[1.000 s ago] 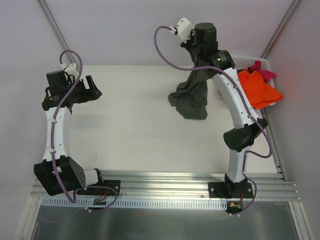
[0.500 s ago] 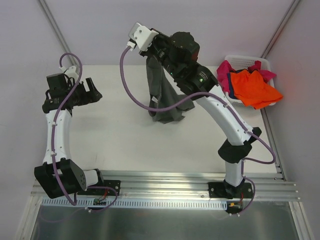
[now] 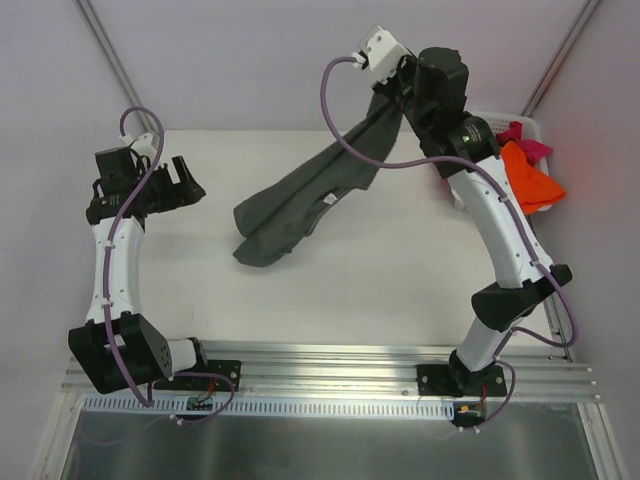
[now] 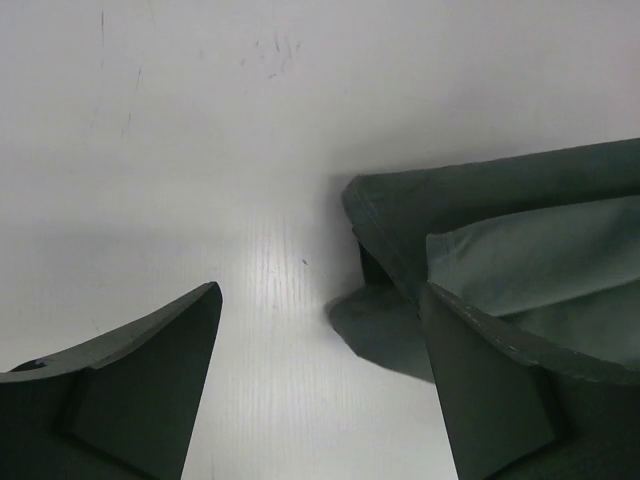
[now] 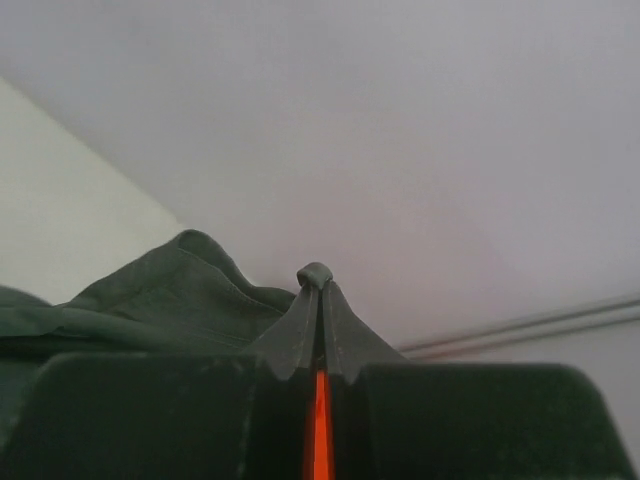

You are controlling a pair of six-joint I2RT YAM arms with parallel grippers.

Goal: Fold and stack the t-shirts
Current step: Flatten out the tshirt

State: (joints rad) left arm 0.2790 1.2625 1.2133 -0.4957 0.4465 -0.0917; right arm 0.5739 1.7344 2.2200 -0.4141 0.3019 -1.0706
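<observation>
The right end effector (image 5: 318, 290) pinches a fold of the grey-olive t-shirt (image 3: 300, 205), which trails down from it onto the bench (image 3: 300, 300). The left end effector (image 4: 320, 300) stands wide, holding nothing, near the shirt's low end. The shirt's white tag (image 3: 328, 199) is unreadable.

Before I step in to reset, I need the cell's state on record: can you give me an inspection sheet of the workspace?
Surface: white tabletop, lower end of dark grey-olive cloth t-shirt lying on it.
Job's things: that t-shirt hangs from right hand; bright orange shirt and magenta-pink shirt in white plastic basket, far right.
Clutter: nothing seen.
Hands: right hand shut on the t-shirt; left hand open, empty.
Cables: purple cables loop along both arms; the right one crosses the hanging t-shirt.
Surroundings: plain walls; aluminium rails at near edge.
</observation>
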